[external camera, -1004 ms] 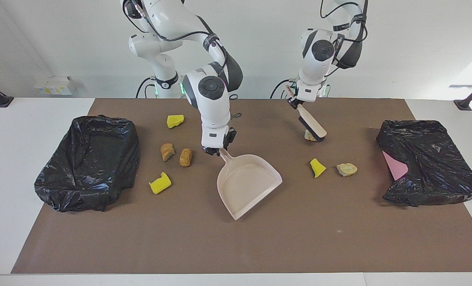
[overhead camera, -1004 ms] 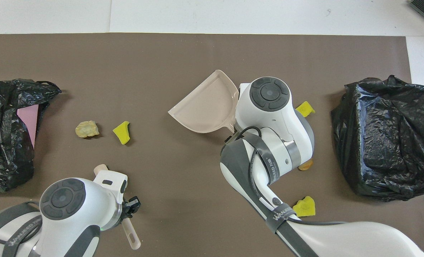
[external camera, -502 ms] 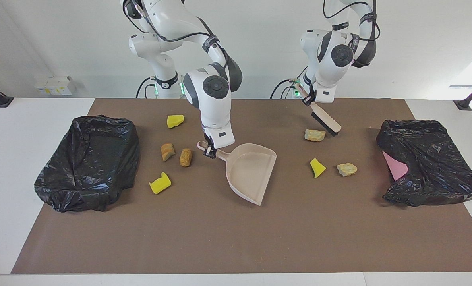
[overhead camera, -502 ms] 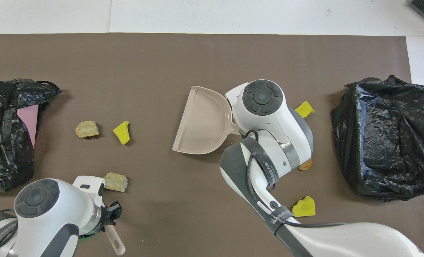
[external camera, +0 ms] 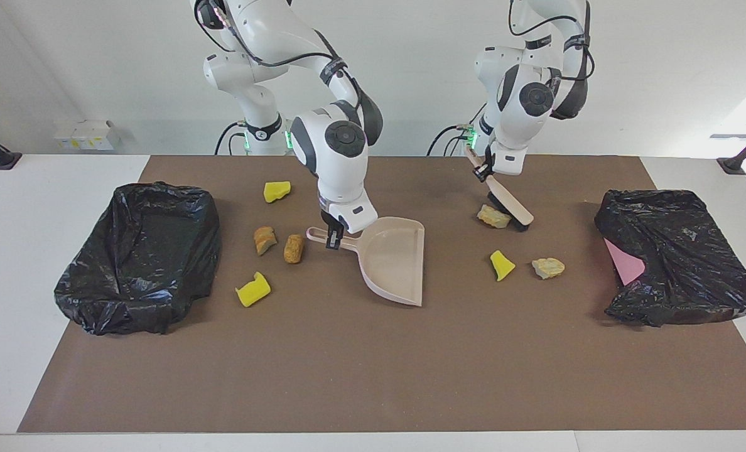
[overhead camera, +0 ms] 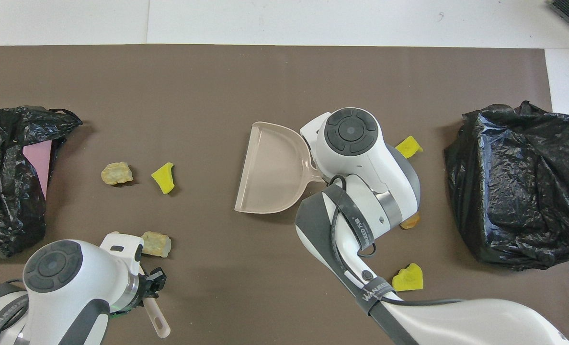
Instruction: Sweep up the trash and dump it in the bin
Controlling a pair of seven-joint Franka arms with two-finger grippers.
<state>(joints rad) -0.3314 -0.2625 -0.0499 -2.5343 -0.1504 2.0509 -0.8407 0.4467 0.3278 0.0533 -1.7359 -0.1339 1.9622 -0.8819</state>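
1. Presently, in the facing view, the right gripper [external camera: 333, 239] is clamped on the handle of the beige dustpan [external camera: 394, 259], whose open mouth points to about 3 o'clock, toward the left arm's end of the table.
2. The left gripper [external camera: 487, 172] is clamped on the brush [external camera: 508, 202]; its bristles touch a tan lump [external camera: 493, 216].
3. At 5 o'clock from that lump lie a yellow chunk [external camera: 502, 265] and a pale lump [external camera: 547, 267], both apart from the pan.
4. Two brown lumps [external camera: 279, 243] and two more yellow chunks [external camera: 252, 291] lie between the pan handle and the black-lined bin [external camera: 140, 251]. A second bagged bin [external camera: 677, 257] stands at the left arm's end.
5. In the overhead view, the dustpan [overhead camera: 270, 167] opens to 9 o'clock; the tan lump [overhead camera: 155, 243] lies at 2 o'clock of the left wrist [overhead camera: 69, 278].
6. Judgement: the sweep goes best with the pan lip flat on the mat [overhead camera: 265, 76] and short, low strokes straight at the mouth; a glancing stroke may roll the lump past the lip.
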